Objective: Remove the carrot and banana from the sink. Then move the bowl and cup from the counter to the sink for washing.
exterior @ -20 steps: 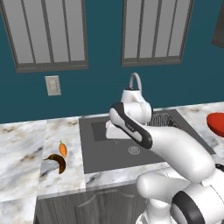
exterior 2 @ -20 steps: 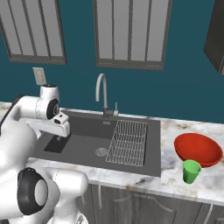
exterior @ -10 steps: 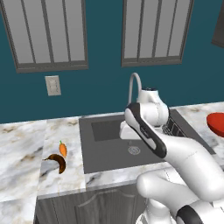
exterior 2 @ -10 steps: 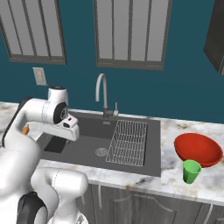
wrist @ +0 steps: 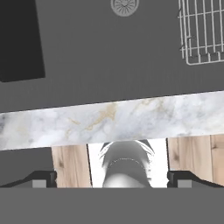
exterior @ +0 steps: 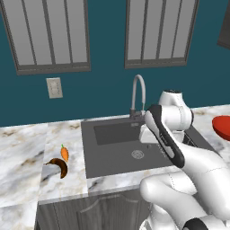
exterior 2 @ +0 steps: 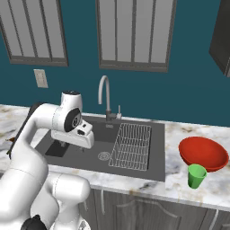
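Observation:
The orange carrot (exterior: 64, 153) and the dark brown banana (exterior: 58, 166) lie side by side on the marble counter (exterior: 27, 152), left of the sink (exterior: 114, 155). My gripper (exterior 2: 72, 144) hangs open and empty above the dark sink basin (exterior 2: 96, 146); in the hand view its fingertips (wrist: 43, 178) stand far apart with nothing between them. The red bowl (exterior 2: 203, 153) sits on the counter right of the sink, with the green cup (exterior 2: 196, 175) just in front of it, well away from the gripper (exterior: 149, 134).
A wire rack (exterior 2: 132, 146) fills the right part of the basin, beside the round drain (exterior 2: 104, 156). The curved steel faucet (exterior 2: 106, 96) rises behind the sink. Windows and a teal wall stand at the back. In the hand view the counter's front strip (wrist: 109, 118) and wooden floor show.
The arm has swung right, from the sink's left side toward its middle, and the hand has turned. Carrot, banana, bowl and cup have stayed in place.

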Controlling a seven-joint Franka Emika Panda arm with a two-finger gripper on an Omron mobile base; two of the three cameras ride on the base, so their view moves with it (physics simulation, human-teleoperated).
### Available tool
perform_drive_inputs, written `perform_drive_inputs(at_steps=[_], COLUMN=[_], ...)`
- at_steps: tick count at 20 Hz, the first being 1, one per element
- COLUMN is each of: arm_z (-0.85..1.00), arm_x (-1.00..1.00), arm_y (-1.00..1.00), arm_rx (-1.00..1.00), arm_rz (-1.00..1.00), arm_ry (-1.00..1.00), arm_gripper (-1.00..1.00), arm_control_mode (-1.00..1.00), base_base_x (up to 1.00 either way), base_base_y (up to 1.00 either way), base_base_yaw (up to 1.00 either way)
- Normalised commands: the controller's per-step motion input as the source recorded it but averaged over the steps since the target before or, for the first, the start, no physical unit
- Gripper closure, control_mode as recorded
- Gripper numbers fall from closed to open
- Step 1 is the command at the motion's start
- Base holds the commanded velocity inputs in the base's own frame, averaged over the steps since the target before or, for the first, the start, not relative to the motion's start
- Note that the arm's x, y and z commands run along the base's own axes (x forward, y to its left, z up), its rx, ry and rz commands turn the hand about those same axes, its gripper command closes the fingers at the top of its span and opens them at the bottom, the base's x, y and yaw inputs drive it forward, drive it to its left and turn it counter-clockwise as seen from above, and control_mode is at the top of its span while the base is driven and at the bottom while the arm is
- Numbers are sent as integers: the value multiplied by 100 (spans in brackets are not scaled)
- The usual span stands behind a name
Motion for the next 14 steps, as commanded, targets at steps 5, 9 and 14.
perform_drive_inputs(at_steps=[5, 9, 14], arm_z=[9, 9, 10], arm_x=[-14, -11, -5], arm_y=[-51, -47, -43], arm_rx=[0, 0, 6], arm_rz=[0, 0, 0], arm_ry=[-12, -9, -8], arm_gripper=[-100, -100, -100], arm_control_mode=[-100, -100, -100], base_base_x=[0, 0, 0], base_base_y=[0, 0, 0], base_base_yaw=[0, 0, 0])
